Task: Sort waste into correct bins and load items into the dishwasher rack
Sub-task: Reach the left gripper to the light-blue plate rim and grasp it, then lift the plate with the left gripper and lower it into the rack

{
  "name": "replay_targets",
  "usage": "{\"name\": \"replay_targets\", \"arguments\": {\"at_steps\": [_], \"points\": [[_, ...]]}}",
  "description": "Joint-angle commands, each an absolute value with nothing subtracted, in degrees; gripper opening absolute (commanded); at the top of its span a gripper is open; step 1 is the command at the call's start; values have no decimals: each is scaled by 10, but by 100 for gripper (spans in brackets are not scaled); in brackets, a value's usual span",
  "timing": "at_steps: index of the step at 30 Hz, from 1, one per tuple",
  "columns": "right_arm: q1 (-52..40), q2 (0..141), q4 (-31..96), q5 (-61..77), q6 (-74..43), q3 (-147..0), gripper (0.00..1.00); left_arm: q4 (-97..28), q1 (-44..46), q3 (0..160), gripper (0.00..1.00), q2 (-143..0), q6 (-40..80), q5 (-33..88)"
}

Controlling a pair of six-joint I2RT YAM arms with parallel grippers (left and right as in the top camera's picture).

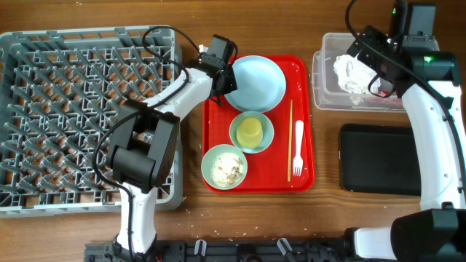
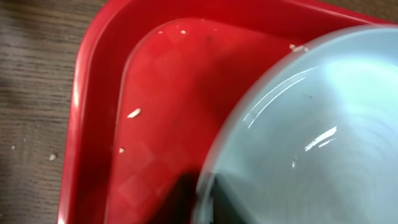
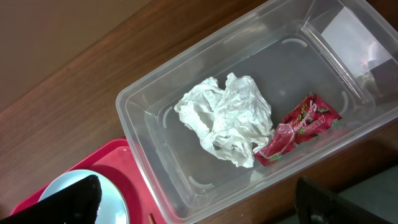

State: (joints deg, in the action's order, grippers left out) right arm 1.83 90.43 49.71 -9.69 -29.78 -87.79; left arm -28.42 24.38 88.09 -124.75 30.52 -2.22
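The pale blue round plate point(image 1: 256, 82) lies at the back of the red serving tray point(image 1: 280, 175). My left gripper point(image 1: 224, 78) is at the plate's left rim. In the left wrist view the rim of the plate point(image 2: 311, 124) sits between the dark fingers point(image 2: 205, 199), which look closed on it. My right gripper point(image 1: 364, 54) is open and empty above the clear tub point(image 1: 320, 73), its fingers wide apart point(image 3: 199, 205). The tub point(image 3: 143, 106) holds the crumpled napkin point(image 3: 227, 118) and the red wrapper point(image 3: 301, 124).
The tray also carries a teal bowl point(image 1: 239, 131) holding a yellow cup point(image 1: 252, 129), a teal bowl point(image 1: 211, 166) with rice scraps point(image 1: 226, 167), a wooden stick point(image 1: 290, 138) and a white fork point(image 1: 298, 149). The grey rack point(image 1: 73, 116) is at the left. The black tray point(image 1: 380, 159) is at the right.
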Motion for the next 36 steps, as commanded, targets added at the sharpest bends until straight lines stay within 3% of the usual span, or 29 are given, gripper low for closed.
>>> {"name": "replay_targets", "arguments": {"at_steps": [1, 16, 22, 27, 33, 36], "points": [[15, 905, 496, -103, -302, -881, 100, -292, 246, 889, 4, -1252, 305, -29], [15, 905, 496, -103, -302, -881, 100, -416, 242, 889, 4, -1025, 253, -38], [15, 905, 496, -103, -302, -881, 100, -530, 161, 889, 4, -921, 222, -352], [15, 905, 496, -103, -302, -881, 100, -490, 78, 888, 4, -915, 89, -372], [15, 905, 496, -103, -302, -881, 100, -406, 53, 888, 4, -933, -28, -343], [15, 905, 496, -103, -302, -881, 100, -400, 51, 888, 4, -956, -30, -345]]}}
